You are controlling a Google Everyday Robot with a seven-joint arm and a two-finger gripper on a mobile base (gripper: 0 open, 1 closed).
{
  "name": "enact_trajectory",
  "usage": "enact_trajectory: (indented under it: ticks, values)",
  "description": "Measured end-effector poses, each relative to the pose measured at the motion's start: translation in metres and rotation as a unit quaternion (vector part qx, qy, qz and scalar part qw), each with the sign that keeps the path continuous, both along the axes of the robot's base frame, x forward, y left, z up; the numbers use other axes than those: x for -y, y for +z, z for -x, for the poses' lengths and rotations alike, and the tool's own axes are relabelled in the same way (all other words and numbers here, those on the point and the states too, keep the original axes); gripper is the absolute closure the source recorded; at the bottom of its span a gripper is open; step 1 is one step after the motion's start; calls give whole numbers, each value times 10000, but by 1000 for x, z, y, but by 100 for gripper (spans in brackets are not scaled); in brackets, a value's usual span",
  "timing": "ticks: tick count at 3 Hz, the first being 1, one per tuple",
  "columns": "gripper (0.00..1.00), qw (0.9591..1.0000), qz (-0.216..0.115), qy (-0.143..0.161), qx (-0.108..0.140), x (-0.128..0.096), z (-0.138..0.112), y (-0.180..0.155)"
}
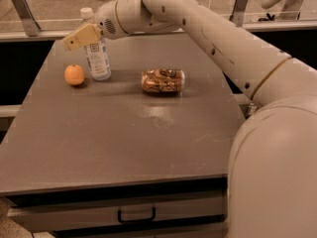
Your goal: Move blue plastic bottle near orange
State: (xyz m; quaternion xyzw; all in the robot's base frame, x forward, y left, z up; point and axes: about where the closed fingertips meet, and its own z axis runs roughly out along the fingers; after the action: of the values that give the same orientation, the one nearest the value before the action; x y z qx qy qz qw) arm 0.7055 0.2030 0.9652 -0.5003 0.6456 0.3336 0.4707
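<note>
The blue plastic bottle [98,58] stands upright at the back left of the grey table [124,143]; it is clear, with a white cap and a pale label. The orange [74,75] sits on the table just left of it, a small gap apart. My gripper [83,36] reaches in from the right at the height of the bottle's upper part. Its beige tip lies across the front of the bottle below the cap and hides part of it.
A brown shiny wrapped snack packet [163,81] lies to the right of the bottle, near the table's middle. My arm [223,48] spans the back right of the table. A drawer handle [135,215] shows below the front edge. A railing runs behind the table.
</note>
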Motion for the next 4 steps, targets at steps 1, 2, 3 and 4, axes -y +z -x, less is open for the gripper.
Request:
enact_trajectory:
  ticks: [1,2,3,4]
  values:
    - [0,10000,0,0,0,0,0,0]
    - [0,9999,-7,-83,146,14,-1,0]
    - [0,9989,52,-195,428,46,3,20]
    - [0,9966,48,-316,753,64,13,48]
